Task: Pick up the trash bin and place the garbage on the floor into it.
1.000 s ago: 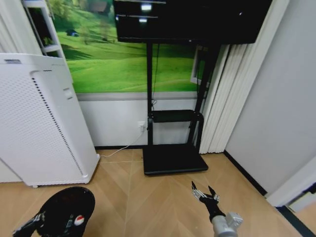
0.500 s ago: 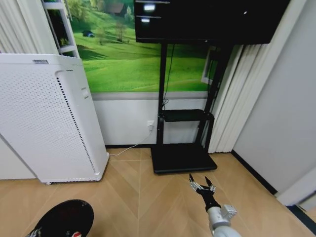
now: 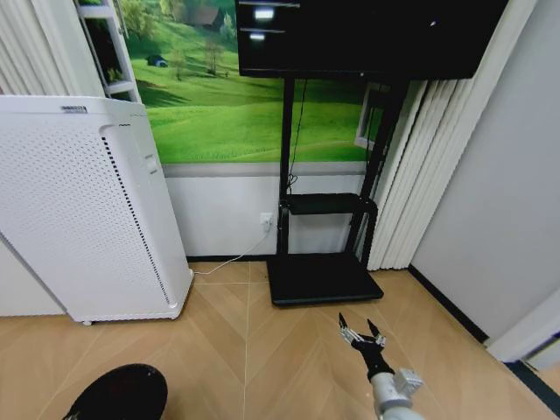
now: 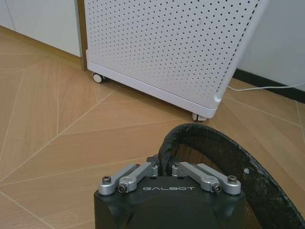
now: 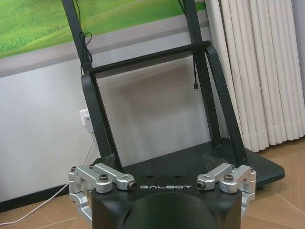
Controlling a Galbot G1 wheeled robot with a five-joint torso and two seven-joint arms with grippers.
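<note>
We carry the trash bin (image 3: 122, 394) low at near left, our left gripper (image 4: 164, 170) clamped on its rim; our right gripper (image 3: 363, 336) hangs spread and empty at near right. Next we must find the garbage

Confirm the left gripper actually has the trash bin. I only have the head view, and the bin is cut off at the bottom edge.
Observer: Yes. In the left wrist view the left gripper is shut on the trash bin, with its fingers on either side of the mesh rim.
Operator: Anything near the bin on that side?
Observer: The white perforated appliance stands just beyond it on small casters, apart from the bin.
Operator: Right gripper?
Observer: The right gripper is open. In its wrist view the fingers are spread wide with nothing between them, facing the black TV stand.
</note>
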